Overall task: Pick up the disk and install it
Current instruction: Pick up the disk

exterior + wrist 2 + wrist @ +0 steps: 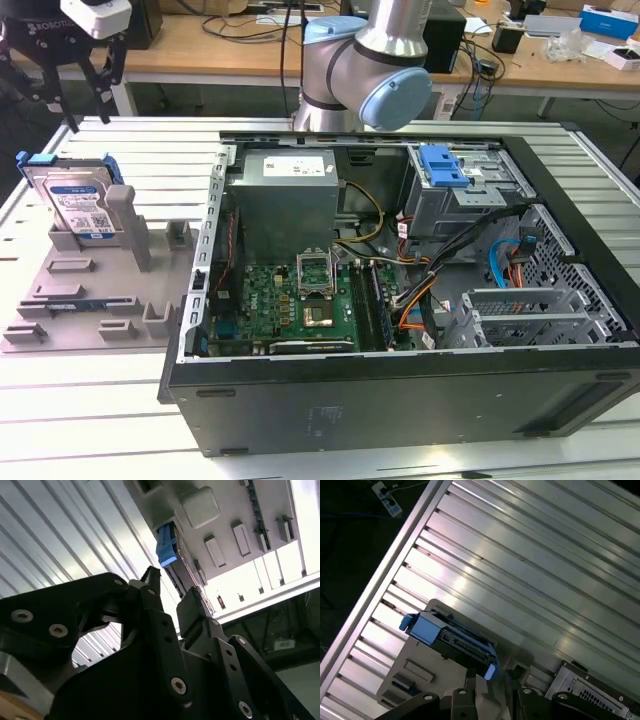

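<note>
The gripper (88, 102), jaws spread apart, is hovering above the grey holder (70, 300), where the disk (78, 205) is standing on edge just below it.

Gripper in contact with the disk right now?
Apart. In the exterior view the gripper hangs open above the disk, which stands on edge in the grey fixture. A plain gap shows between the fingertips and the disk's blue top edge.
</note>
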### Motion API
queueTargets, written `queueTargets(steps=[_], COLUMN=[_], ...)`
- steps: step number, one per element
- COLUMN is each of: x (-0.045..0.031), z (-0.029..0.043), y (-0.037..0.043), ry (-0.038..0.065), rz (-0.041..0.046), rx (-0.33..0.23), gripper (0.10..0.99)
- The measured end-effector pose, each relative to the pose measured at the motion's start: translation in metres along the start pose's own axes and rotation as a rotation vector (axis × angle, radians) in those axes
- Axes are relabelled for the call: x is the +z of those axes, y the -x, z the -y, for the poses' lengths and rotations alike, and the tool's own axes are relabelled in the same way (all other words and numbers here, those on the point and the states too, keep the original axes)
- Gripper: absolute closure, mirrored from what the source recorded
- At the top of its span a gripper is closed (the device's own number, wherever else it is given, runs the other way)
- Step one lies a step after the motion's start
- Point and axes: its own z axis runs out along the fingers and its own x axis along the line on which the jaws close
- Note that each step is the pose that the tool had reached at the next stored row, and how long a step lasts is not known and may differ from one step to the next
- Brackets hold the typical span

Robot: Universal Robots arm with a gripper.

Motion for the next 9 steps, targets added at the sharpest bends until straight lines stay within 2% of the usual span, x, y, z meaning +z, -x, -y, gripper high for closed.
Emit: queueTargets(steps=[2, 9], x=[0.0008, 0.0014], z=[0.0001, 0.0000], y=[0.0000, 0.0000], ry=[0.000, -0.003], rz=[-0.0027, -0.0101], rx=[-0.062, -0.199], gripper=[0.604, 0.604])
